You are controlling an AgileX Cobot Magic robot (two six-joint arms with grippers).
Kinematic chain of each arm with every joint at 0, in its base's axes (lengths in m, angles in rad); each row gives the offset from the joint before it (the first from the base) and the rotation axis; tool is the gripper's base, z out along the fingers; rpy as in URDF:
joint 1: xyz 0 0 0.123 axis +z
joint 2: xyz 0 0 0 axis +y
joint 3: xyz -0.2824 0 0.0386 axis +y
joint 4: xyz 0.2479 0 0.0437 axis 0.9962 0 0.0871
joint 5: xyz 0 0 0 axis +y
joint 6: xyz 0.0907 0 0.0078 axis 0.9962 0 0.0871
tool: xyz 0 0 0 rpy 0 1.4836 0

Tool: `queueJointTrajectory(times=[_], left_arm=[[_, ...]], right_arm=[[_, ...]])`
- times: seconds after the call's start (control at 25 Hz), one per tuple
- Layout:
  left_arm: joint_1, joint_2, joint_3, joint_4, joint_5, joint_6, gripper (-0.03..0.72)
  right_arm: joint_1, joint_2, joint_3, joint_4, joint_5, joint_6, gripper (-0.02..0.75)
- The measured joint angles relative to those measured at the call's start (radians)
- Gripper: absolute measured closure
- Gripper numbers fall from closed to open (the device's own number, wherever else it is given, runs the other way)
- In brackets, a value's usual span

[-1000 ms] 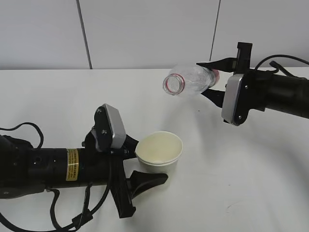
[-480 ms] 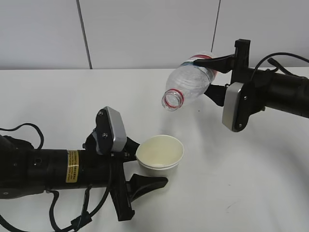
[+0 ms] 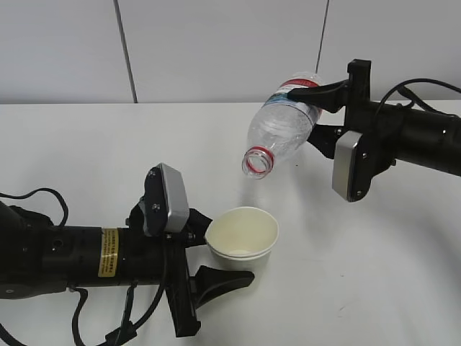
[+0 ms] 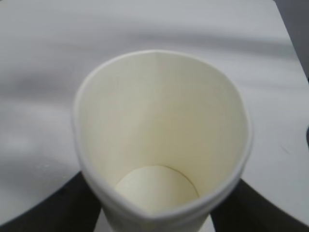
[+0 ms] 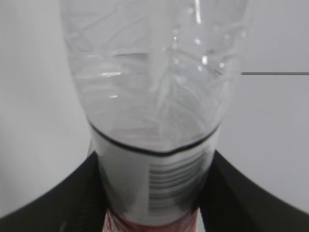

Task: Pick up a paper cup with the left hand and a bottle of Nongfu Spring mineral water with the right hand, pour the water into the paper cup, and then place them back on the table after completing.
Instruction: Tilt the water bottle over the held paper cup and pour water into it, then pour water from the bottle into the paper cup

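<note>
My left gripper is shut on a white paper cup and holds it tilted a little above the table. In the left wrist view the cup fills the frame; its inside looks dry. My right gripper is shut on a clear plastic bottle with a red neck ring. The bottle is tilted with its open mouth pointing down-left, above and slightly right of the cup. In the right wrist view the bottle shows its label barcode between the jaws. No stream of water shows.
The white table runs back to a pale wall with two dark seams. Black cables of the left arm lie at the front left. A cable trails behind the right arm.
The right gripper has tipped the bottle further, so its mouth swung from facing sideways to pointing down toward the cup. The cup has shifted slightly right and lower.
</note>
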Motion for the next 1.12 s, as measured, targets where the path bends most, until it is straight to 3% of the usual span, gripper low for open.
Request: queueJointTrajectory(times=[1.12], left_arm=[[0.000, 0.000, 0.000, 0.058, -0.003, 0.000, 0.278]], right_arm=[[0.000, 0.000, -0.002, 0.000, -0.007, -0.101, 0.360]])
